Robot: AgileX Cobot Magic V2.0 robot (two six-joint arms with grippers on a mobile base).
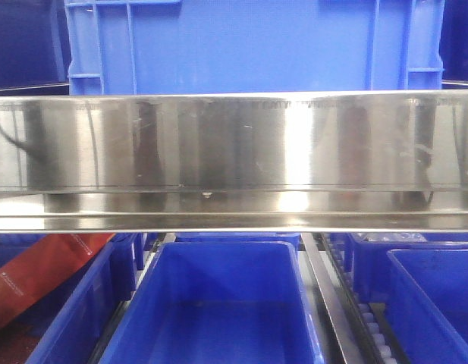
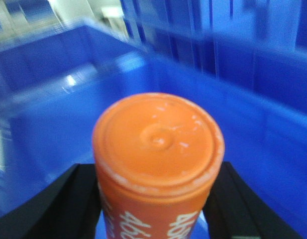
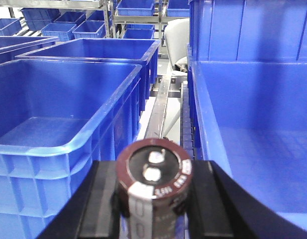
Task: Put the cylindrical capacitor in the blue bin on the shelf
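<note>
broad steel shelf (image 1: 234, 144) rail straight ahead. blue bin (image 3: 58, 99) forward-left of right end effector (image 3: 154, 199), second blue bin (image 3: 253, 119) forward-right. orange cylinder (image 2: 158, 144) clamped in left end effector (image 2: 155, 204), blurred blue walls (image 2: 243, 74) beyond. dark cylindrical capacitor (image 3: 154, 172) clamped in right end effector, terminals toward camera, between both bins.

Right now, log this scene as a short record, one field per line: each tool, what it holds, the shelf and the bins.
left tool: shut on orange cylinder with white print on its side; view blurred
right tool: shut on cylindrical capacitor, dark, two terminals on its end face
shelf: shiny steel front rail across the front view
upper bin: blue, above the rail
lower centre bin: blue, below the rail, looks empty
red packet: in the blue bin at lower left
</note>
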